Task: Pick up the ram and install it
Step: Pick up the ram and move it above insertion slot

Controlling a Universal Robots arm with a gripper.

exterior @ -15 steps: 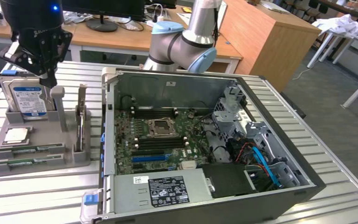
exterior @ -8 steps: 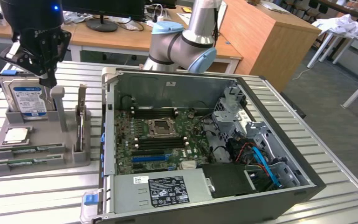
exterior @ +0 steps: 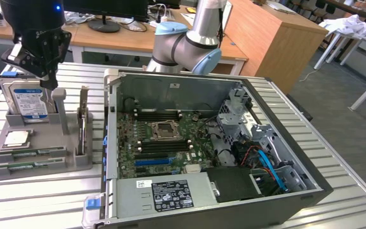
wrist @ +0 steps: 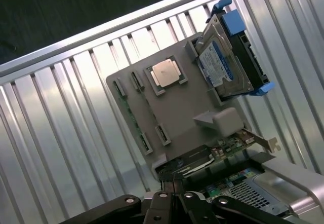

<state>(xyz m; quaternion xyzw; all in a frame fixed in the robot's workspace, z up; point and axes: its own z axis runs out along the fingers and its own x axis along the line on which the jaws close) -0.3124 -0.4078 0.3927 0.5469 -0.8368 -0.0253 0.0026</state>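
Observation:
Two green ram sticks (exterior: 29, 153) stand on edge, side by side, in the front slots of a grey holder tray (exterior: 43, 172) on the exterior view's left. In the wrist view one ram stick (wrist: 132, 118) shows as a thin green strip along the tray's (wrist: 187, 102) edge. My black gripper (exterior: 48, 84) hangs above the tray's back part, in front of the upright hard drive (exterior: 29, 102), well above the ram. Its thin fingers (wrist: 169, 183) are shut together with nothing between them. The open computer case (exterior: 234, 205) shows its motherboard (exterior: 160, 143) with dark memory slots (exterior: 160, 114).
On the tray also sit a square silver processor (exterior: 16, 138) and an upright expansion card (exterior: 82, 119). The hard drive (wrist: 228, 64) has blue clips. The ribbed metal table (exterior: 36, 205) carries tray and case. The arm's base (exterior: 186, 45) stands behind the case.

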